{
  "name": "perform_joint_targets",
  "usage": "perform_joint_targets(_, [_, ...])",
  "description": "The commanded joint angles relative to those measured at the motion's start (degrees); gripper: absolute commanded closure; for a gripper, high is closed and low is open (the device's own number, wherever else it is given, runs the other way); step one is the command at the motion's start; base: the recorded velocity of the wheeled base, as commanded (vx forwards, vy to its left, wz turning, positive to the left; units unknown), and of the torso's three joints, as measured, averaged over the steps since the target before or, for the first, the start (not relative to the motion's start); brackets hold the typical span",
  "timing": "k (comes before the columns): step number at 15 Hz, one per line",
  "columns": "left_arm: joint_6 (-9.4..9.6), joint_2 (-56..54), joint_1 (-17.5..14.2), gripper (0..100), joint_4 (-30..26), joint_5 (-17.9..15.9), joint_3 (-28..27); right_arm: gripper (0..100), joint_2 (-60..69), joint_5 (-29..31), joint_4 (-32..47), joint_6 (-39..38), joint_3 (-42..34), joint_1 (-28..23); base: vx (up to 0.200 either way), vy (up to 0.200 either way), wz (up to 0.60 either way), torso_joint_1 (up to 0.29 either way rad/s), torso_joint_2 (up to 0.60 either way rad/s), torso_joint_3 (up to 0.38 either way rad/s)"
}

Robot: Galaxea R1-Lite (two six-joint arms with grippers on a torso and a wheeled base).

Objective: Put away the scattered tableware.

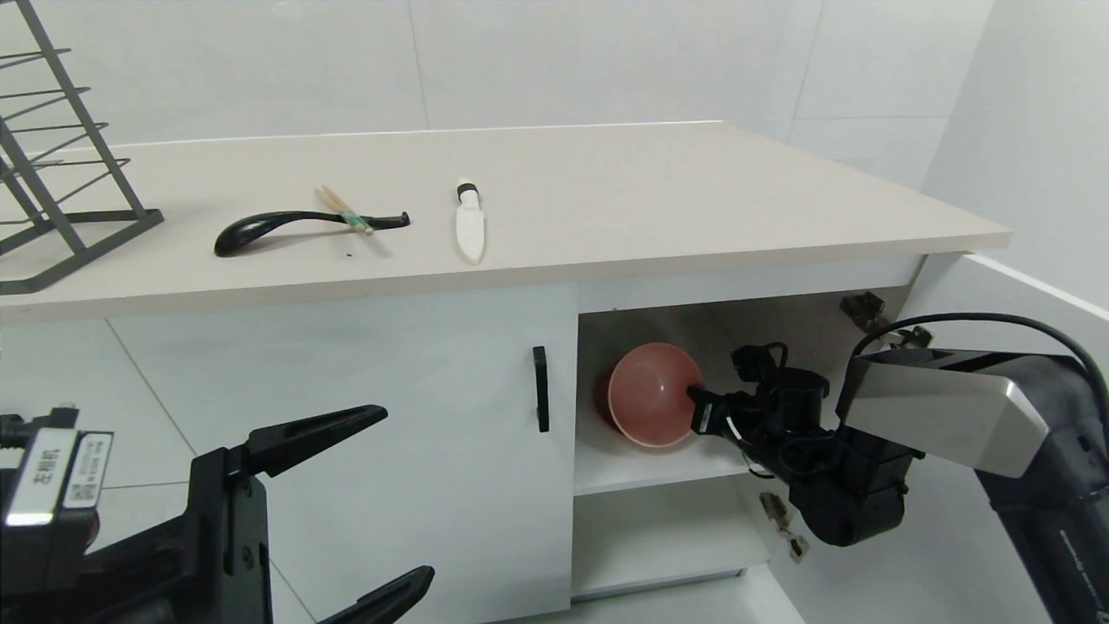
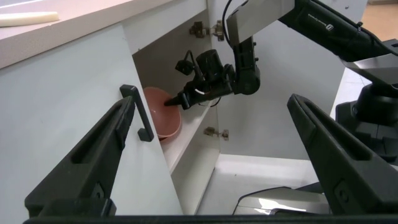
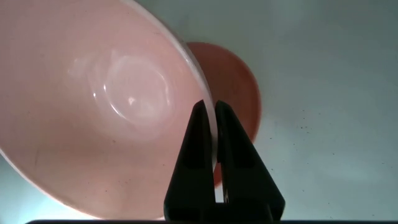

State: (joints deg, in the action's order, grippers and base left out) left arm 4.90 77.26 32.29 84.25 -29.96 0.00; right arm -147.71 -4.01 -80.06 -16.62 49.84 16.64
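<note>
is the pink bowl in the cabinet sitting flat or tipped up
Tipped on its side: the pink bowl opens outward from the cabinet, its rim pinched by the right gripper.

Left arm: low at the near left. Left end effector (image 1: 400,496): spread wide, black fingers (image 1: 321,429) pointing forward and right, nothing between them.

Right arm: comes in from the near right, forearm angled leftward, wrist cabled. Right end effector (image 1: 698,407): narrow fingers pinched on the rim of the pink bowl (image 1: 650,399), one finger inside the rim and one outside. The bowl is tipped on its side.
</note>
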Motion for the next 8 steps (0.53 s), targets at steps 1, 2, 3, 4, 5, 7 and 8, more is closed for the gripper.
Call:
perform_joint_targets(1, [0.02,0.3,0.0,0,0.0,0.0,0.0,100,-0.1,0.0,0.0,0.0,0.1,-0.4,0.0,0.0,0.0,0.0,0.0,0.0])
perform_joint_targets(2, [0.02,0.3,0.1,0,0.0,0.0,0.0,100,-0.6,0.9,0.0,0.0,0.1,-0.6,0.0,0.0,0.0,0.0,0.0,0.0])
perform_joint_targets(3, [0.02,0.2,0.1,0,0.1,0.0,0.0,0,-1.1,1.5,-0.2,0.0,0.0,-0.6,0.0,0.0,0.0,0.0,0.0,0.0])
perform_joint_targets(4, [0.02,0.2,0.0,0,0.1,0.0,0.0,0,-1.2,1.5,-0.3,0.0,-0.1,-0.5,0.0,0.0,0.0,0.0,0.0,0.0])
perform_joint_targets(5, [0.02,0.2,0.0,0,0.1,0.0,0.0,0,-1.2,1.5,-0.4,0.1,-0.2,-0.3,0.0,0.0,0.0,0.0,0.0,0.0])
perform_joint_targets(7, [0.02,0.2,0.1,0,0.1,0.0,0.0,0,-1.0,1.5,-0.6,0.4,-0.2,0.0,0.0,0.0,0.0,0.0,0.0,0.0])
perform_joint_targets(8, [0.02,0.2,0.0,0,0.1,0.0,0.0,0,-1.0,1.4,-1.3,2.4,-0.2,-0.1,0.0,0.0,0.0,0.0,0.0,0.0])
